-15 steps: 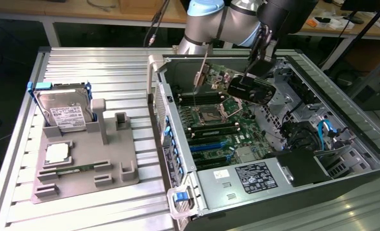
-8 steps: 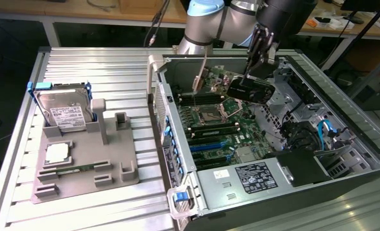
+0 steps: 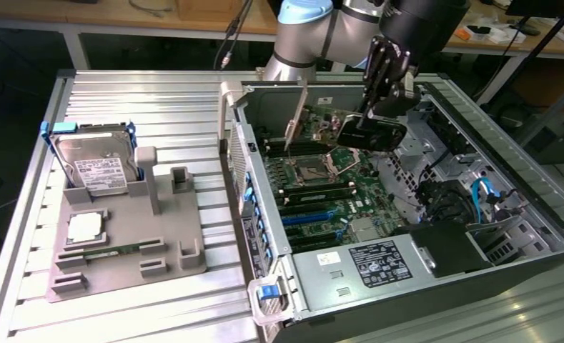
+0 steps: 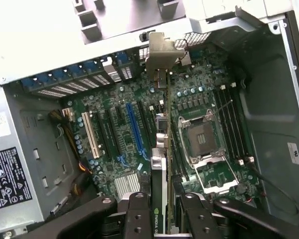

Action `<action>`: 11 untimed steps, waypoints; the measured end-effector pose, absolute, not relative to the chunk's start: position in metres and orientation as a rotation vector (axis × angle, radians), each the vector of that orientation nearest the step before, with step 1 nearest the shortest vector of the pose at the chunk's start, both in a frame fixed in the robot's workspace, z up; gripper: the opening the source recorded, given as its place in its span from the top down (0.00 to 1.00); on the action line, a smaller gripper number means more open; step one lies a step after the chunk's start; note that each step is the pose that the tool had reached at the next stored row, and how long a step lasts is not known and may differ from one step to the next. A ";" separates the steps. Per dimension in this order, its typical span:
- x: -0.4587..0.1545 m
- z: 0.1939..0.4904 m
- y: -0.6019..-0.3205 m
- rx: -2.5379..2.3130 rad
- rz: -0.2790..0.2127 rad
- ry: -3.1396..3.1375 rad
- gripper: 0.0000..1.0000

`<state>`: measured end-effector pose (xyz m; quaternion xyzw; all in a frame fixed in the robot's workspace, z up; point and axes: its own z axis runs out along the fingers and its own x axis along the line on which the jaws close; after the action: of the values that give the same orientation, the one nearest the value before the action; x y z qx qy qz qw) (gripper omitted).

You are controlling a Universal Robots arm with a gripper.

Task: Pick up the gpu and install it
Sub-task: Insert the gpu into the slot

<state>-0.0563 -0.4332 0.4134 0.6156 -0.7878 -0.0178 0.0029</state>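
My gripper (image 3: 375, 113) is shut on the gpu (image 3: 363, 133), which hangs over the motherboard (image 3: 324, 196) inside the open computer case (image 3: 262, 236). The card's black shroud faces the exterior view's right and its silver end bracket (image 3: 295, 118) points toward the case's rear wall. In the wrist view the gpu (image 4: 162, 164) appears edge-on between my two fingers (image 4: 137, 214), with its bracket (image 4: 162, 50) near the perforated rear panel. The card's edge lies beside the blue expansion slot (image 4: 134, 129), between it and the processor socket (image 4: 199, 137). Whether it touches the board I cannot tell.
A grey fixture tray (image 3: 167, 236) on the slatted table holds a silver hard drive (image 3: 96, 168), a small square chip (image 3: 86, 227) and a narrow memory stick (image 3: 110, 250). The cables (image 3: 477, 196) crowd the case's right end.
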 end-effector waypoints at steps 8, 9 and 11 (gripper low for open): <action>-0.056 0.413 -0.433 2.077 -0.053 -2.349 0.73; -0.056 0.413 -0.433 2.096 -0.052 -2.331 0.73; -0.056 0.413 -0.433 2.136 -0.052 -2.293 0.73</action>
<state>-0.0561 -0.4332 0.4128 0.6815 -0.7316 -0.0166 0.0034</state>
